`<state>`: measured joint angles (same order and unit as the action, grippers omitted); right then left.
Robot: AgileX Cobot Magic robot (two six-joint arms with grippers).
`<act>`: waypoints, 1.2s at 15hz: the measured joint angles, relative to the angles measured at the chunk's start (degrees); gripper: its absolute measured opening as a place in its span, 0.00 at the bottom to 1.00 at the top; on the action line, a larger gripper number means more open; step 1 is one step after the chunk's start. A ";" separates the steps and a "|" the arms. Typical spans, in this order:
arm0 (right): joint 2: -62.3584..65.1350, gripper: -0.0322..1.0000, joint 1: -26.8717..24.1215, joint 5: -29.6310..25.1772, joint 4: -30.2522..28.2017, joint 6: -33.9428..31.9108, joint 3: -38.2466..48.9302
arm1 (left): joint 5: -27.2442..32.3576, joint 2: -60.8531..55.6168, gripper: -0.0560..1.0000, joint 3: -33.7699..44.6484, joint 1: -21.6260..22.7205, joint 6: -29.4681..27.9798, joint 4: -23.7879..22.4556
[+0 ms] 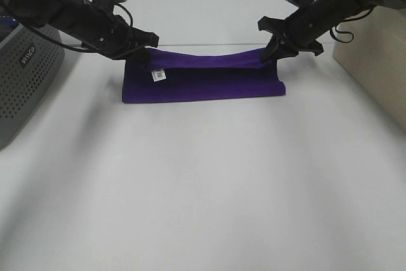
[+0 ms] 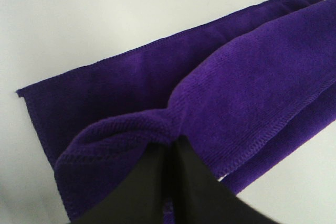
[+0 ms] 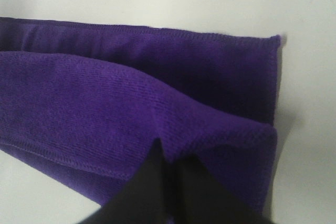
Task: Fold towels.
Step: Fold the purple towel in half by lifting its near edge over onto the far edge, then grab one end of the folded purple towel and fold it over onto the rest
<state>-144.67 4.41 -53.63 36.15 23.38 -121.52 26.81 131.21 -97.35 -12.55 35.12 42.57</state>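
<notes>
Purple towel [image 1: 203, 85] strung between left gripper [image 2: 173, 148] and right gripper [image 3: 169, 155]; each pinching a raised corner

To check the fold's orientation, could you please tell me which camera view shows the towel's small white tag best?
The exterior high view: the white tag shows plainly on the purple towel, near the left claw. Both wrist views show only pinched purple cloth; no tag appears there.

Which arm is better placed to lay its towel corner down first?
Neither, clearly. Both pinch the towel, and the right gripper holds its corner square over the lower layer's edge; the left gripper holds its corner much the same way.
</notes>
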 joint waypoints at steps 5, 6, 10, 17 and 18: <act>-0.11 0.55 0.00 -2.64 -3.50 -1.95 0.00 | 2.86 0.00 0.44 -0.06 0.00 -0.40 -2.46; -0.06 0.69 0.00 -4.24 -5.84 -2.98 -0.29 | 3.95 0.00 0.58 -0.06 0.00 -1.72 -4.41; 2.81 0.86 0.00 -12.26 -10.26 -4.81 -6.07 | 11.97 -0.17 0.88 -4.87 0.00 -13.12 -15.99; 10.66 0.86 0.00 -15.99 -15.53 -13.01 -9.17 | 31.63 6.25 0.89 -17.99 8.31 -17.82 -19.77; 11.34 0.86 0.00 -15.99 -15.81 -13.41 -9.17 | 31.80 8.19 0.89 -19.02 9.34 -15.81 -16.16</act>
<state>-133.33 4.41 -69.61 20.34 9.97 -130.69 58.61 139.40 -116.37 -3.21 19.31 26.41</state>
